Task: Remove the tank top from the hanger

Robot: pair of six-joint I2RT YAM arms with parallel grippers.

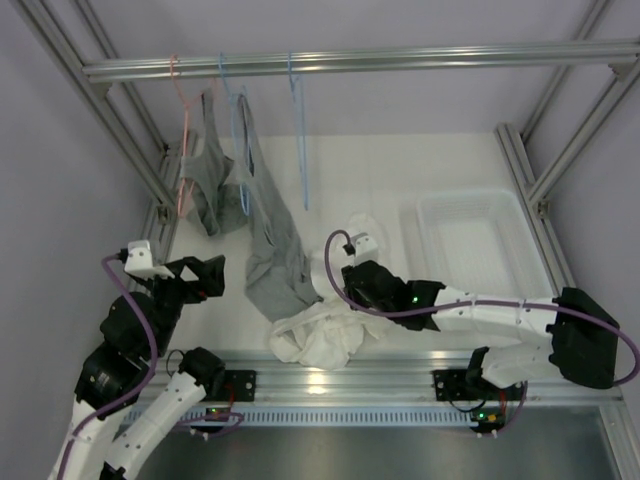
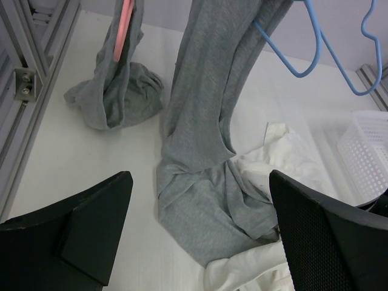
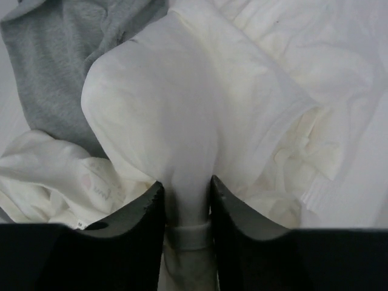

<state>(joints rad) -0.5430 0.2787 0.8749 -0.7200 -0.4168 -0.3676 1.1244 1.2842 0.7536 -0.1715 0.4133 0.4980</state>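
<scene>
Between the right gripper's opening jaws sits a fold of the white top, heaped just ahead. The left gripper gapes wide. A pull could drag the overlapping gray top.

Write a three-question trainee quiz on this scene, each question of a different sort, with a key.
1. True or false: the right end effector is shut on the white cloth.
2. The empty hanger is: A pink, B blue, C white.
3. Fill in: the left end effector has its jaws ___, holding nothing.
Key: 1 false; 2 B; 3 open.
</scene>
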